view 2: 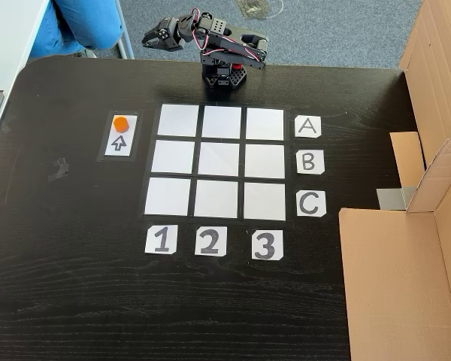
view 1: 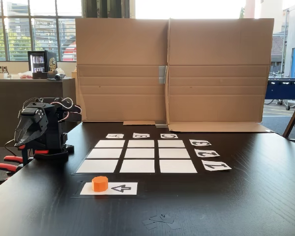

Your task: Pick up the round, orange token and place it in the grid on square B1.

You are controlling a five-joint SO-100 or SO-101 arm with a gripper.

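Note:
The orange token [view 1: 100,183] [view 2: 120,124] rests on a white card with a black arrow, just outside the grid [view 1: 109,143] [view 2: 179,120]. Square B1 [view 1: 137,166] [view 2: 173,156] is the middle-column square of the grid's front row in a fixed view, and the left square of the middle row in the view from above. It lies bare. The black arm is folded at the table's edge, well away from the token. Its gripper [view 1: 20,139] [view 2: 147,37] points away from the grid, looks shut and holds nothing.
A tall cardboard wall [view 1: 172,69] [view 2: 428,248] stands along one side of the black table. Letter labels [view 2: 308,162] and number labels [view 2: 209,241] border the grid. Red-handled clamps [view 1: 5,164] hold the arm's base. Blue clothing of a person [view 2: 83,22] shows beyond the table.

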